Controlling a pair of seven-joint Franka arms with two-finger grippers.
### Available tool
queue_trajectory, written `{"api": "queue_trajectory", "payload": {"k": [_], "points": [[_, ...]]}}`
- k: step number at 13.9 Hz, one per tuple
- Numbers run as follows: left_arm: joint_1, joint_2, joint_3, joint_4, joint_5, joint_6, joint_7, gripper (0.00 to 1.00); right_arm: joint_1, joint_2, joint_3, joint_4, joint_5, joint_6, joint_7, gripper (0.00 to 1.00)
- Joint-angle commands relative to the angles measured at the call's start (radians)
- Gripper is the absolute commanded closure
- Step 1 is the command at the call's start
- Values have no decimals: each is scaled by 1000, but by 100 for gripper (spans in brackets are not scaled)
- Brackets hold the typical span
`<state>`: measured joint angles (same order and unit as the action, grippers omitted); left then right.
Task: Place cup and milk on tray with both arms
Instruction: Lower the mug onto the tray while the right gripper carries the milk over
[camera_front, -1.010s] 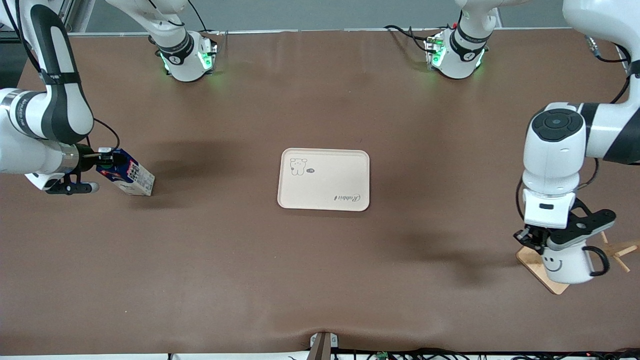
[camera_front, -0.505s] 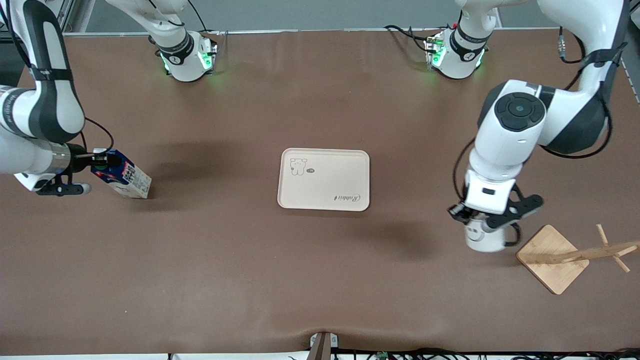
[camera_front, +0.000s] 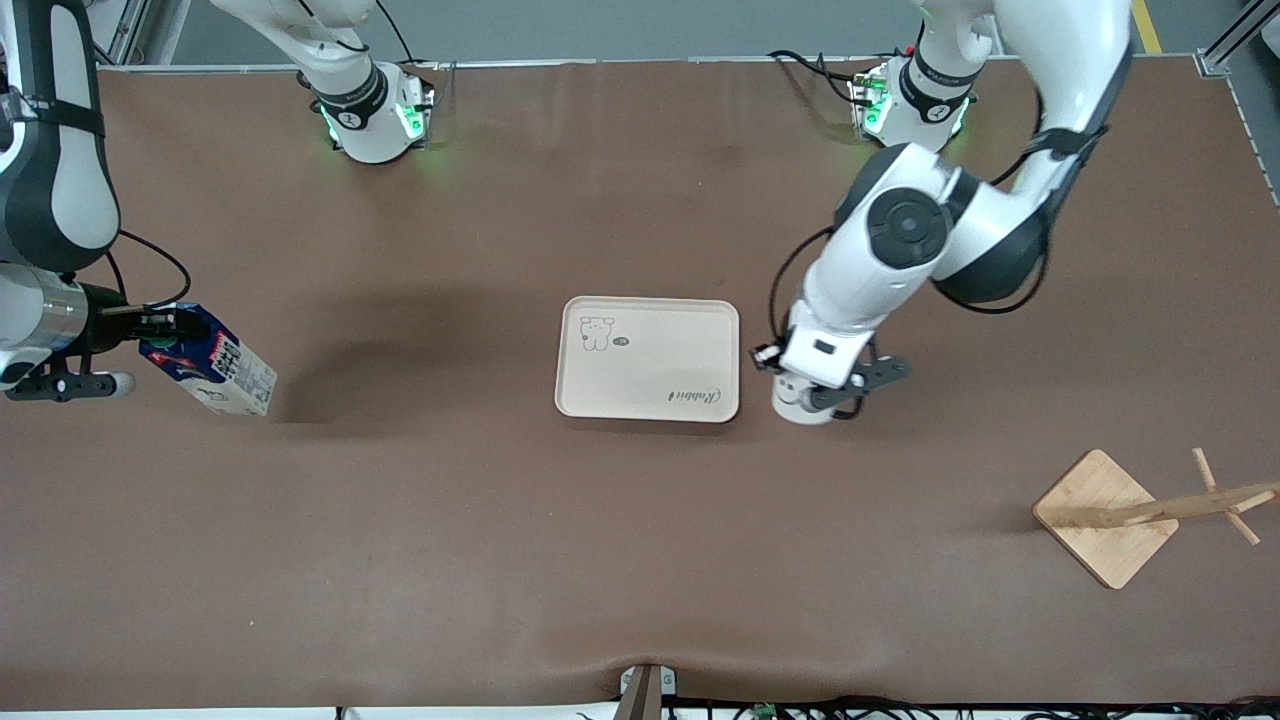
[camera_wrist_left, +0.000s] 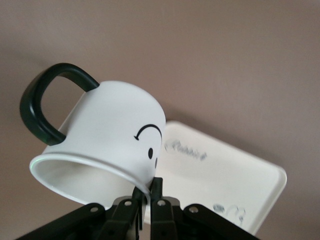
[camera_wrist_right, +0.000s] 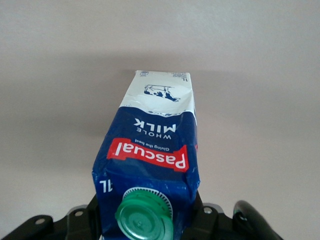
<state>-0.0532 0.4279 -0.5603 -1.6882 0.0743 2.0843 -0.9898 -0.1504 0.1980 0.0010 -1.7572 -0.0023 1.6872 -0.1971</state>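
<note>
**Cup nearly at the tray, milk lagging**

The left tool (camera_front: 822, 388) pinches the cup (camera_front: 800, 403) by its rim, just off the tray (camera_front: 648, 358) at three o'clock. The right tool (camera_front: 150, 322) grips the milk (camera_front: 210, 362), tilted, probably clear of the bench (camera_front: 500, 560), at nine o'clock. Next: carry both inward, lower gently.

In the front view the left gripper (camera_front: 822, 388) hid most of the cup (camera_front: 800, 404), and the frame edge cut off the rack's (camera_front: 1150, 512) tip.
</note>
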Motion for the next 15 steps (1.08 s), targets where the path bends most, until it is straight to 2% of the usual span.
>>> {"api": "queue_trajectory", "payload": {"k": [1, 5, 8, 12, 15], "points": [[-55, 95, -3, 62, -66, -12, -56, 100, 52, 14, 1, 79, 16, -73, 31, 84], [-123, 213, -3, 130, -180, -12, -162, 100, 139, 29, 2, 85, 18, -206, 143, 85], [-134, 261, -3, 134, -191, -10, -161, 100, 215, 29, 4, 97, 25, -219, 260, 85], [-154, 308, -3, 131, -195, -13, -164, 100, 308, 38, 2, 149, 166, -257, 419, 84], [-154, 319, -3, 133, -195, -46, -164, 100, 426, 69, 2, 200, 174, -254, 565, 81]]}}
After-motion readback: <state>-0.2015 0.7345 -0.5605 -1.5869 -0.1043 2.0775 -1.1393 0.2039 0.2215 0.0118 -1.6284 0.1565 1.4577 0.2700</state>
